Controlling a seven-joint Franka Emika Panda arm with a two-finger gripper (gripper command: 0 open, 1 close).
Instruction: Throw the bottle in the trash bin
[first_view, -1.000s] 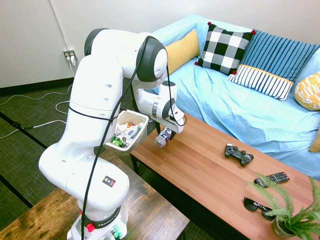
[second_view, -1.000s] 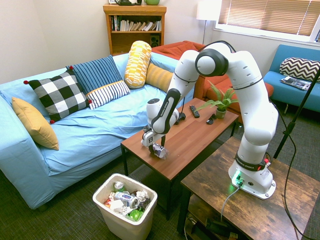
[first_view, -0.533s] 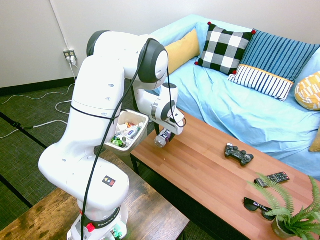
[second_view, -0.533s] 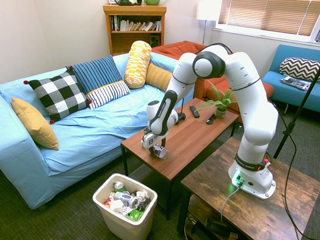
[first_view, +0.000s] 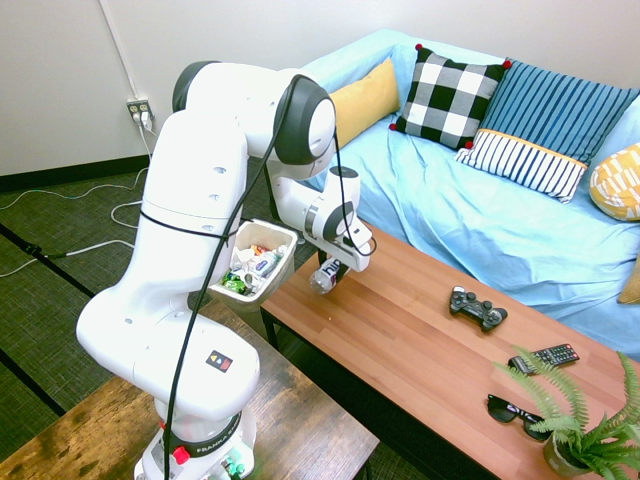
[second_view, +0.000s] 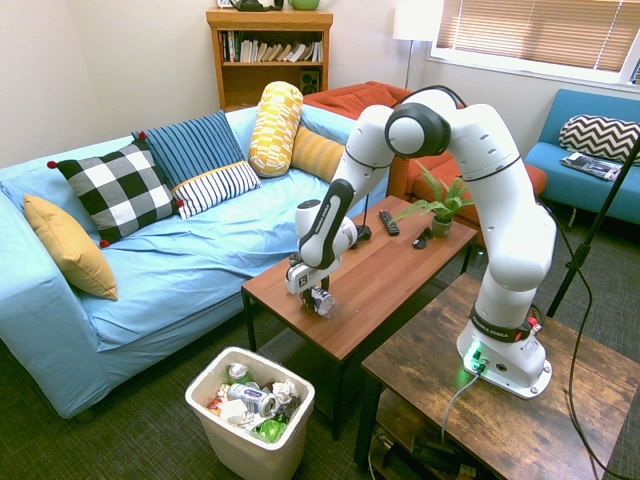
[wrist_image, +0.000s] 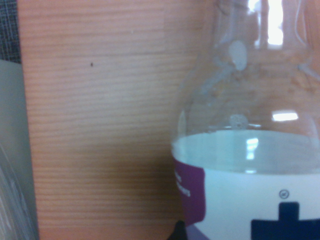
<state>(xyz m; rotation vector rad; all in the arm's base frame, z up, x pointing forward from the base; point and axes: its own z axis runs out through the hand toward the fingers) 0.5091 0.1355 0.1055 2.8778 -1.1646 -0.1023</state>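
- Trash bin (first_view: 262, 262): I see it on the floor just off the coffee table (first_view: 420, 340) end, part full.
- Bottle (first_view: 322, 281): lies on its side at the table's near corner, under the gripper (first_view: 330, 272). I judge it empty, light, thin-walled, slick; grip mid-body on the label.
- Long axis: level along the tabletop; clear neck end shows in the wrist view.
- Gripper: points down over it; I cannot tell whether the fingers have clamped.

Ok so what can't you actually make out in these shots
- Clear plastic bottle with purple-and-white label: cap cut off by the wrist view's edge; the end effector covers most of it in both exterior views.
- Cream-white plastic trash bin: the arm hides most of it in the first exterior view.
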